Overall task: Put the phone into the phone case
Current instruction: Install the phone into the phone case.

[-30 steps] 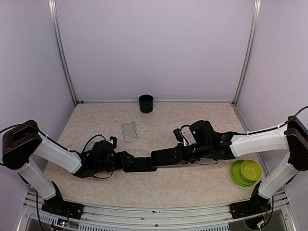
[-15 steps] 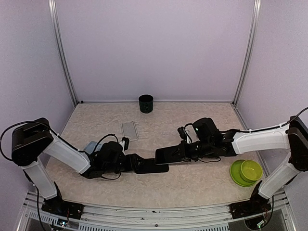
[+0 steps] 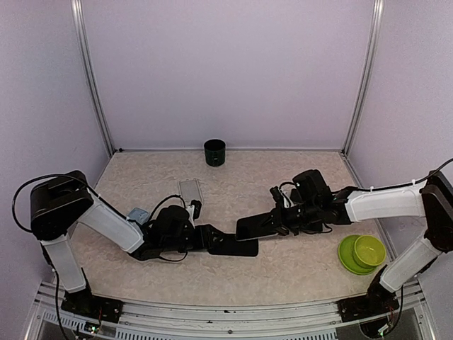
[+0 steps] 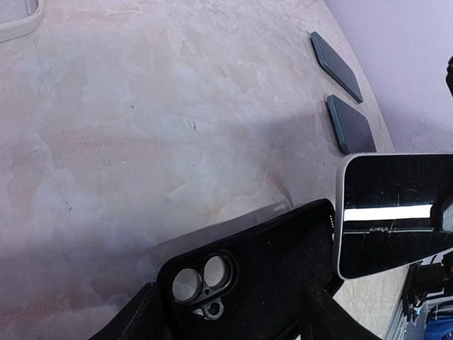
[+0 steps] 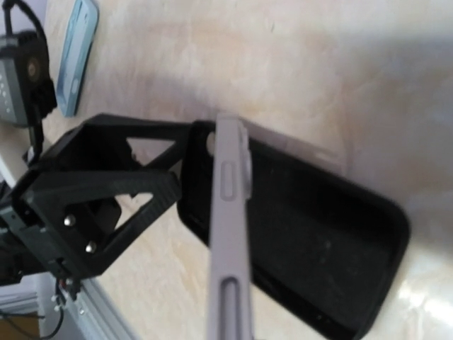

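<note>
The left arm [image 3: 106, 219] lies low across the near left. The left gripper [image 3: 204, 238] points right, its jaws set wide around the end of the phone case [image 3: 237, 247]. The right arm [image 3: 382, 202] stretches in low from the right, and the right gripper [image 3: 282, 221] points left, pinched tight on the phone [image 3: 255, 227].

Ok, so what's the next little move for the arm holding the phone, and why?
Probably slide the phone leftward over the black case and level it. The right claw holds it tilted, with only its tip above the case's right end, while the left claw grips the case's camera-cutout end.
</note>
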Controlling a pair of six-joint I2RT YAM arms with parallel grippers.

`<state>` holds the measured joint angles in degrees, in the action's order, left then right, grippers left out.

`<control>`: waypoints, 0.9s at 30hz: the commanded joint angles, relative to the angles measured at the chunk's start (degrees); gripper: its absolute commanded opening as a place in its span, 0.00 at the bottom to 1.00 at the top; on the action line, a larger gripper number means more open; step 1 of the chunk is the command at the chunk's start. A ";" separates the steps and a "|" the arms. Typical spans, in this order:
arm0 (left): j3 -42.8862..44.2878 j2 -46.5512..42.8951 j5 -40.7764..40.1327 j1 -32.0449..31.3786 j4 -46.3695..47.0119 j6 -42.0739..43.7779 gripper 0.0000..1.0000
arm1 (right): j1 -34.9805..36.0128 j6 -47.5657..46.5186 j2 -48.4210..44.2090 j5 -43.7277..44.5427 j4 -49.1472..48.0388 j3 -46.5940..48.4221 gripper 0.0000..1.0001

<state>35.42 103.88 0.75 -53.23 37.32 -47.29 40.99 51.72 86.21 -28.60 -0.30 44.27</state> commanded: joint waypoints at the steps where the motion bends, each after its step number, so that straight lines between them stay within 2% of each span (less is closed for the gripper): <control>1: -0.05 0.12 0.93 -0.30 0.39 -0.30 0.64 | -0.21 1.51 -1.31 -4.32 -4.13 -0.90 0.00; 12: -3.64 -5.49 -0.58 0.21 0.26 -1.40 0.64 | 0.32 4.31 3.56 -7.82 -9.94 -0.53 0.00; 27: -7.13 -6.89 0.02 0.15 2.77 -3.28 0.64 | 2.16 6.18 10.28 -10.35 -13.51 2.77 0.00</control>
<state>29.04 97.97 0.84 -53.19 38.20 -50.11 42.46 57.10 95.29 -36.84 -9.52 44.47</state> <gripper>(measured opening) 0.638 0.058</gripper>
